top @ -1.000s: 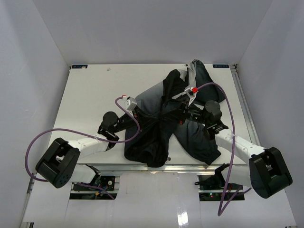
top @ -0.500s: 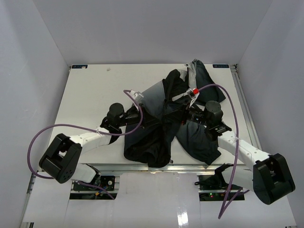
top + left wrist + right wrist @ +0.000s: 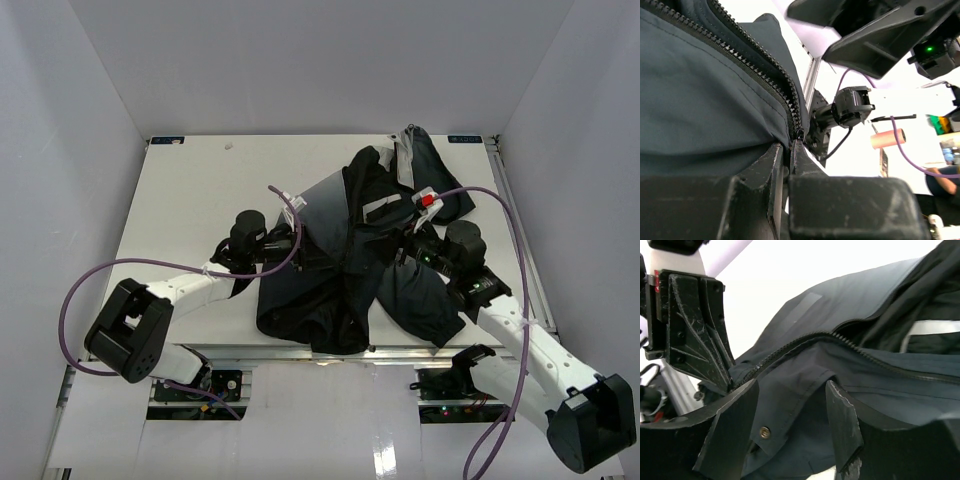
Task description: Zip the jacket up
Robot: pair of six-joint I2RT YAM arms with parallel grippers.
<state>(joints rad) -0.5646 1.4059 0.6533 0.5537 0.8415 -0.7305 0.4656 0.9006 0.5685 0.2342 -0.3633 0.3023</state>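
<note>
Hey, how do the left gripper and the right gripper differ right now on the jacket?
The left gripper has its fingers almost together, pinching the jacket where the zipper teeth end. The right gripper has its fingers spread, with fabric lying loose between them and nothing pinched. From above, the left gripper meets the jacket from its left edge, the right gripper from the right side. Shared: both sit at the zipper line, facing each other.

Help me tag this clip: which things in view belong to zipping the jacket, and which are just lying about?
Job: jacket; its zipper; left fingers, shut on the zipper's end; right fingers, open.
Lying about: purple cables; pinkish tube in the background.
</note>
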